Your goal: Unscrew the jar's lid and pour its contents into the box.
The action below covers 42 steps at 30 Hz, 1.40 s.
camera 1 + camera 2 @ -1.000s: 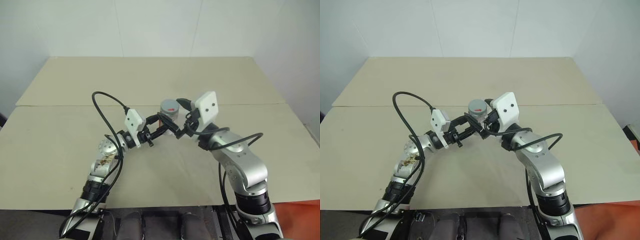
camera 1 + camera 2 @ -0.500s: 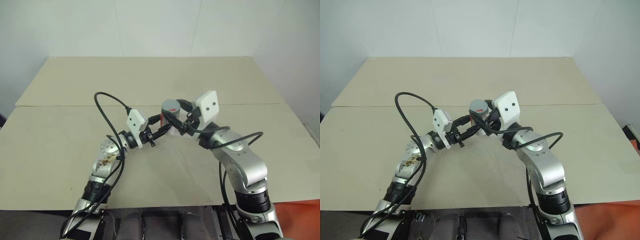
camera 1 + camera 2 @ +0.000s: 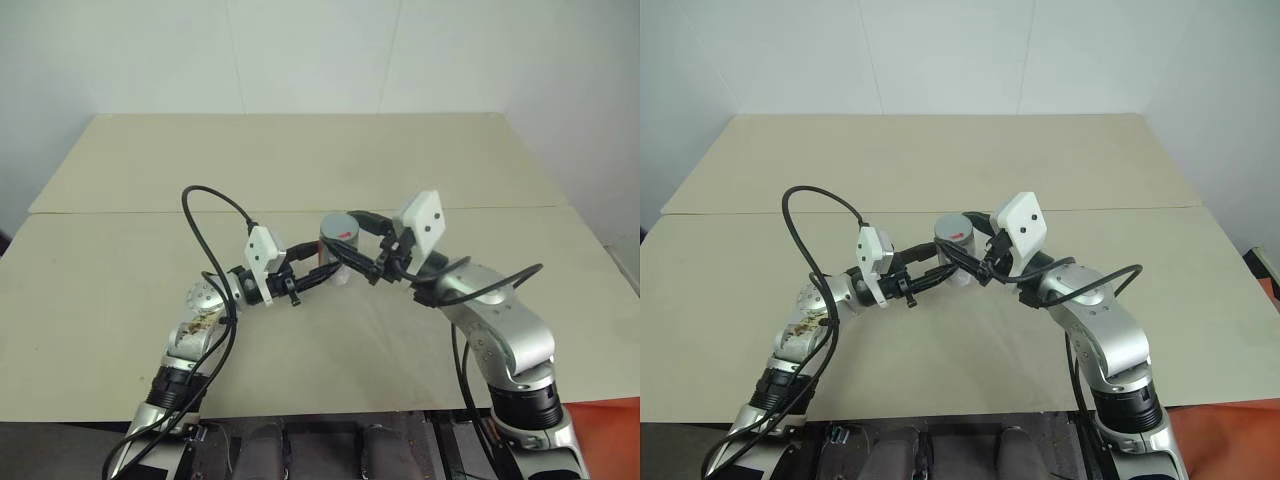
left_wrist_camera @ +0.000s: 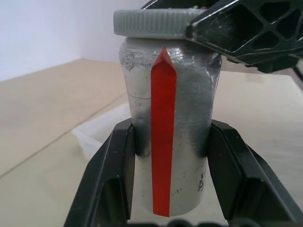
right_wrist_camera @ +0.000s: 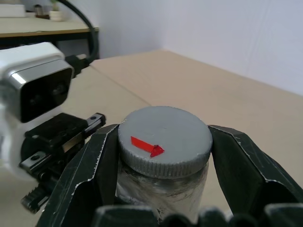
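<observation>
The left pincer (image 4: 168, 161) clamps the jar (image 4: 168, 118) by its body, holding it upright above the desk (image 3: 300, 160) so it cannot spin, while the right pincer (image 5: 165, 142) is closed on the lid (image 5: 164, 139) from the opposite side, a grip suited to unscrewing. The lid sits on the jar, so pouring has not begun. The box (image 4: 102, 132) lies on the desk just behind the jar, beyond the left pincer. The desk is pale beige board; white walls surround it.
</observation>
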Each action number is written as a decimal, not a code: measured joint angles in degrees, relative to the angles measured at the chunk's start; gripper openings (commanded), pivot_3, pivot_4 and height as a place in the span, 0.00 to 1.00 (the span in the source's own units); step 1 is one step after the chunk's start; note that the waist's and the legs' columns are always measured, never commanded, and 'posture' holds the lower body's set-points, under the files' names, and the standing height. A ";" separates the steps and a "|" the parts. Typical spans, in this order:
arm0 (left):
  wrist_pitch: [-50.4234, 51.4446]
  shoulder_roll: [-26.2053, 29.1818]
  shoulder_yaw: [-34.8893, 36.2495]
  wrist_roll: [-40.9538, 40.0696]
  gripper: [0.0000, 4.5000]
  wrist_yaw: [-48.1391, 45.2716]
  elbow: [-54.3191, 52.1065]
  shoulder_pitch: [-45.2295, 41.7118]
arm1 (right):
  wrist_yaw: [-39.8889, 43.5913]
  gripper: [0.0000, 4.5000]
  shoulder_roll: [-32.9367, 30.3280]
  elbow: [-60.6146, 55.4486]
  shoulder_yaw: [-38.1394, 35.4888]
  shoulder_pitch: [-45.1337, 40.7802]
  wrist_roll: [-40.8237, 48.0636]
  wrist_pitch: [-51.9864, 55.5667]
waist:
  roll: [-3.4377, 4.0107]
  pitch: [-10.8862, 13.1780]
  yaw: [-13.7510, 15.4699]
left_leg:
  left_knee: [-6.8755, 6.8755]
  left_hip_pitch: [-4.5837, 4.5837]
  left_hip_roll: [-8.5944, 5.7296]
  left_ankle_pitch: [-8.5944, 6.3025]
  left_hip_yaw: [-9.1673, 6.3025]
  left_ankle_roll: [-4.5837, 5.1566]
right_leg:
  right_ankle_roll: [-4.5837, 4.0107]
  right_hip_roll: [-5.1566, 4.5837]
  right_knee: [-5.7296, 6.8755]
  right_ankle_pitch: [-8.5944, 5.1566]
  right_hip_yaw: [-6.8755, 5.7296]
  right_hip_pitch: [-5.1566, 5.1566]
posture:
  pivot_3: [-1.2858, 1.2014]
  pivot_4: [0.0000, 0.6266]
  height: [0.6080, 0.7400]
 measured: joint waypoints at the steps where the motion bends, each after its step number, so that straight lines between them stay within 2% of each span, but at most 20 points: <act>1: 0.34 0.40 0.03 -0.59 0.42 -0.90 -0.43 -0.01 | 1.56 0.62 -0.32 0.37 -0.58 -0.02 1.10 -0.40 | 0.00 0.00 -0.02 | 0.00 0.02 0.01 0.00 -0.01 0.00 | 0.00 0.00 0.00 0.00 0.00 0.00 | 0.52 0.24 1.00; 6: 3.33 2.17 -0.05 -3.68 0.42 -4.82 -1.63 -0.01 | 9.61 0.62 -2.19 4.24 -2.57 -0.68 5.61 -2.05 | 0.00 0.00 -0.05 | 0.00 0.01 0.01 0.00 -0.04 0.00 | 0.00 0.00 -0.02 0.00 0.02 0.01 | 0.52 0.24 1.00; 16: 4.40 3.40 0.01 -5.08 0.42 -7.96 -4.65 0.27 | 25.17 0.62 -5.44 13.13 -2.85 -4.77 8.27 -9.97 | 0.00 0.00 -0.01 | -0.01 0.03 0.01 0.00 -0.04 0.00 | 0.00 0.01 -0.01 0.00 0.02 0.01 | 0.52 0.24 1.00; 21: 5.47 5.38 0.38 -6.86 0.42 -9.57 -7.04 1.02 | 33.53 0.62 -5.07 18.53 -2.07 -8.30 8.91 -12.98 | 0.00 0.00 -0.07 | 0.00 0.04 0.04 0.00 -0.04 0.00 | 0.00 0.03 0.01 0.00 0.03 0.01 | 0.52 0.24 1.00; 32: 4.66 7.10 1.27 -6.86 0.42 -11.04 -7.25 1.13 | 51.69 0.62 -2.67 38.75 1.50 -20.75 7.19 -22.53 | 0.03 0.02 -0.04 | 0.00 0.04 0.04 0.00 0.05 0.00 | 0.00 0.03 0.01 0.00 0.03 0.00 | 0.52 0.24 1.00; 40: 4.08 6.20 1.78 -6.79 0.42 -10.27 -6.85 1.06 | 54.45 0.62 -2.67 45.05 3.47 -24.53 8.33 -26.57 | 0.04 0.03 -0.03 | 0.00 0.03 0.04 0.00 0.06 -0.01 | 0.00 0.01 0.05 0.00 0.02 0.00 | 0.52 0.24 1.00; 42: 3.99 5.88 2.04 -6.42 0.42 -9.90 -6.82 1.05 | 54.50 0.78 -2.36 46.35 3.63 -25.32 7.95 -27.86 | 0.04 0.03 -0.05 | 0.00 0.05 0.05 0.01 0.07 -0.01 | 0.00 0.02 0.04 0.00 0.02 0.00 | 0.52 0.24 1.00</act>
